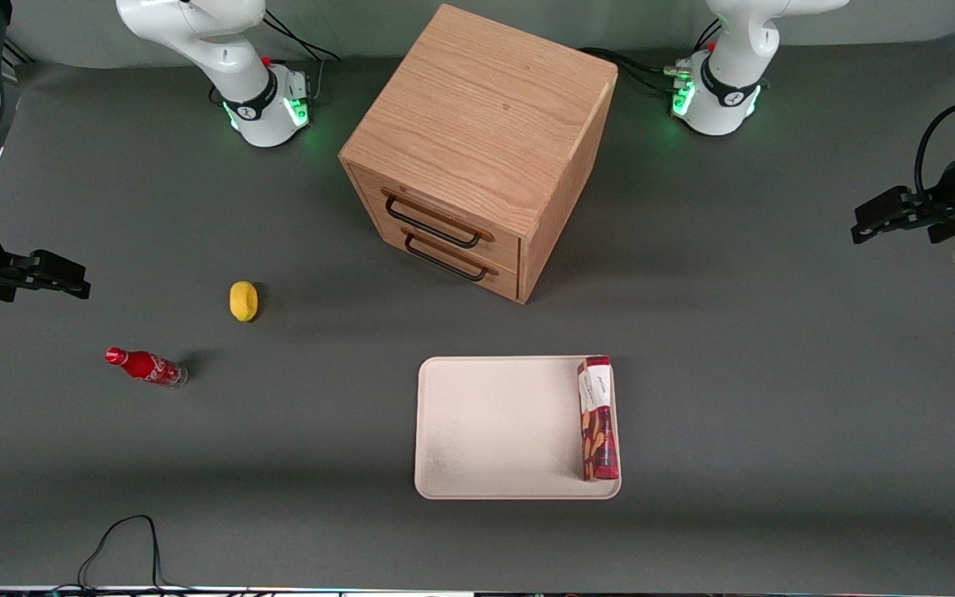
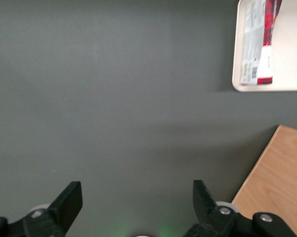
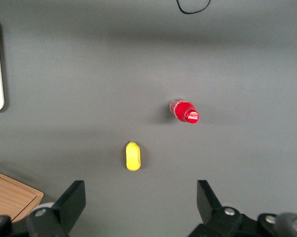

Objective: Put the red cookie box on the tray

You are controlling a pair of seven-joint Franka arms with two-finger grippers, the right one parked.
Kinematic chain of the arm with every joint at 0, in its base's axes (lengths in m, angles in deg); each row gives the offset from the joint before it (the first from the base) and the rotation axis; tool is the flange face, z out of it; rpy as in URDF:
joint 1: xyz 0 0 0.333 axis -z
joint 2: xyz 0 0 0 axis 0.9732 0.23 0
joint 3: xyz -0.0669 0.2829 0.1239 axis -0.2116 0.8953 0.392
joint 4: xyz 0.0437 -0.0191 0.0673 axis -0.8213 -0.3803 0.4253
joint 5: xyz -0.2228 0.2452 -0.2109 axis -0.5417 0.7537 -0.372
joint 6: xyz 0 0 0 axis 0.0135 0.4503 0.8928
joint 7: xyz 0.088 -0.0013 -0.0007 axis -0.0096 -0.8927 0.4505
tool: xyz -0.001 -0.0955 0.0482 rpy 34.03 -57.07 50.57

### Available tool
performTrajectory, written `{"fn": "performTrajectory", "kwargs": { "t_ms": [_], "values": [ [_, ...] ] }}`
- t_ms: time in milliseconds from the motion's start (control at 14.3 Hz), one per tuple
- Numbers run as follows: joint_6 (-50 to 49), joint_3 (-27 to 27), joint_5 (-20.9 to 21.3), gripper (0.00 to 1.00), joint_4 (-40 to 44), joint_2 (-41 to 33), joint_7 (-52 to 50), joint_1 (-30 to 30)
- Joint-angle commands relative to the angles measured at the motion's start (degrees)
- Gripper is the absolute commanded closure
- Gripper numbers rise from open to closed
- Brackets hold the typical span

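Front view is showing the tray (image 1: 502, 431) lying flat on the grey worktop (image 1: 776, 414), nearest the camera of all the items. The box (image 1: 598, 419) is lying on the tray, flat and lengthwise along the rim at the working arm's end, with its white band at the end farther from the camera. The rest of the tray surface is showing bare.

Farther back and toward the parked arm's end, a red bottle (image 1: 146, 367) is standing upright, and a yellow item (image 1: 244, 300) is sitting a little farther from the camera than the bottle, apart from it.

Farther still, near the middle of the worktop, a wooden cabinet (image 1: 477, 149) is standing with two drawers, both shut, each carrying a dark handle.

At the working arm's edge of the scene, the end effector (image 1: 863, 224) is hanging above bare worktop, well apart from the tray and the box.

Left wrist view is showing the end effector (image 2: 137, 197) with its fingers (image 2: 69, 200) spread wide and nothing between them, grey worktop beneath. The box (image 2: 259, 42) is appearing there on a corner of the tray (image 2: 291, 74), and an edge of the cabinet (image 2: 279, 182) is showing close by.
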Motion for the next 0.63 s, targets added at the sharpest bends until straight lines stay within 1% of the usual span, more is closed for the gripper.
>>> {"fn": "performTrajectory", "kwargs": {
  "t_ms": [0,140,350,561],
  "values": [
    [-2.24,0.89,0.45,0.00,0.51,-0.12,1.48,0.89],
    [-2.25,0.98,0.45,0.00,0.51,-0.03,1.48,0.89],
    [-2.34,0.98,2.38,0.00,0.43,-0.03,0.16,1.16],
    [-2.42,0.98,2.47,0.00,0.34,-0.03,0.25,0.98]
  ]
}}
